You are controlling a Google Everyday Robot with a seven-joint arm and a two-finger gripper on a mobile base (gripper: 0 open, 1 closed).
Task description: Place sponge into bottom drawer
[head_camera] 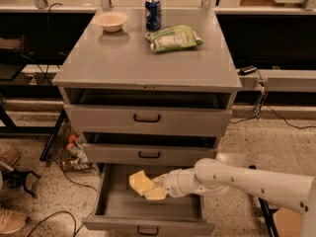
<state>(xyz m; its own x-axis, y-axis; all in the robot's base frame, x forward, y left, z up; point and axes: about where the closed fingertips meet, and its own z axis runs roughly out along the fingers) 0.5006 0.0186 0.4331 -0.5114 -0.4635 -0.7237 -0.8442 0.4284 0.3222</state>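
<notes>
The pale yellow sponge point(139, 181) is held over the back of the open bottom drawer point(148, 209), low inside its grey interior. My gripper point(151, 189) comes in from the right on a white arm point(237, 179). Its tan fingers are shut on the sponge's right end. I cannot tell whether the sponge touches the drawer floor. The drawer's black handle point(147, 230) shows at the front edge.
The top drawer point(147, 118) and the middle drawer point(148, 154) stand slightly open above. A bowl point(111, 20), a blue can point(153, 13) and a green snack bag point(174, 37) sit on the cabinet top. A wire basket point(66, 149) and cables lie on the floor at left.
</notes>
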